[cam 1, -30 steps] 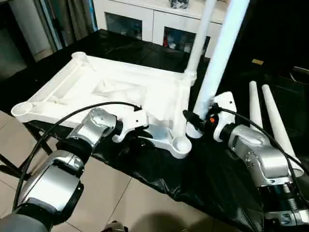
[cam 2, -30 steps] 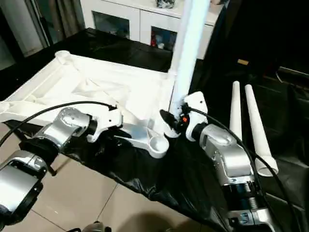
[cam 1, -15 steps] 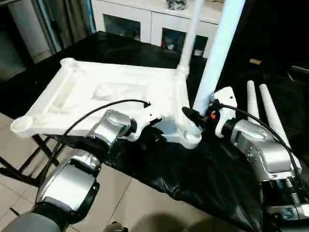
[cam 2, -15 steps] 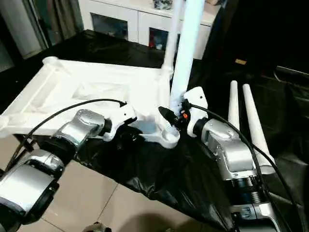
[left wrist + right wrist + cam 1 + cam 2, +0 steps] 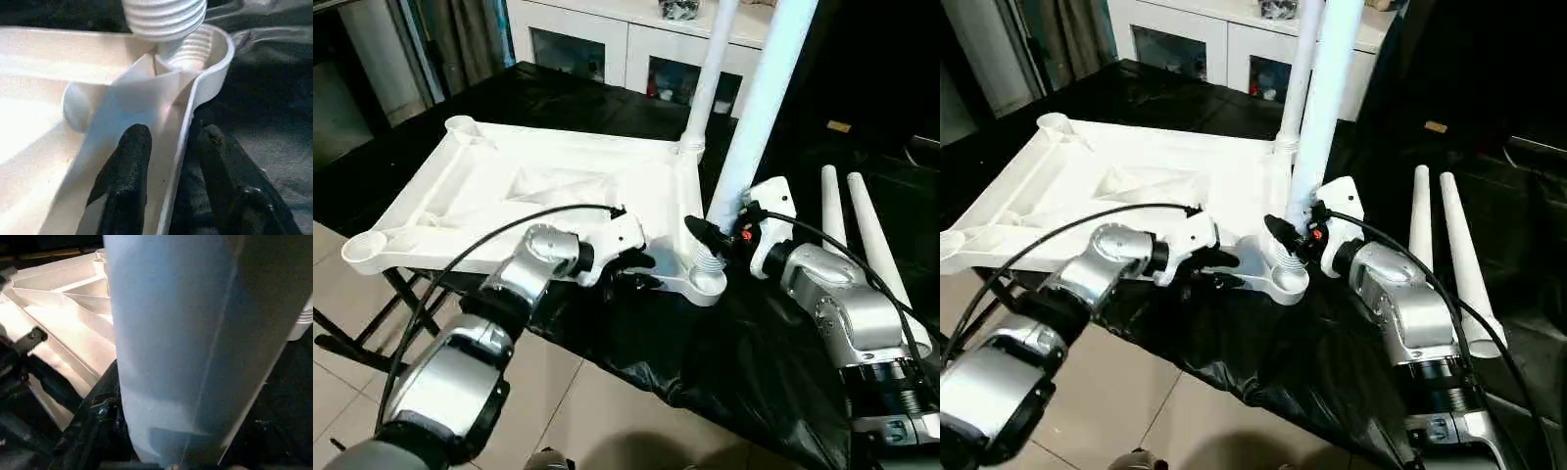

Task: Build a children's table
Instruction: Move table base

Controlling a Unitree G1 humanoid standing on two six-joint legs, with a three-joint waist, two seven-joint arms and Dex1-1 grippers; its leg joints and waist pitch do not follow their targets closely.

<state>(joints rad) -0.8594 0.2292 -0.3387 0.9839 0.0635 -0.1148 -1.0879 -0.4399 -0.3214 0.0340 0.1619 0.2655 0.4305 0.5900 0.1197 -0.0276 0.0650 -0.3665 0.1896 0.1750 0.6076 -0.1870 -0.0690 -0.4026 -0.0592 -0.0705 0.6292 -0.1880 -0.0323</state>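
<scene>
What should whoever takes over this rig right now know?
Left end effector: fingers straddle the table top's near rim beside the corner socket.
Right end effector: shut on a leg, ridged collar just above that socket, tilted, not seated.
Done: one leg stands in the far corner socket.
Left: seat this leg, then the two spare legs lying on the black cloth to the right.
</scene>
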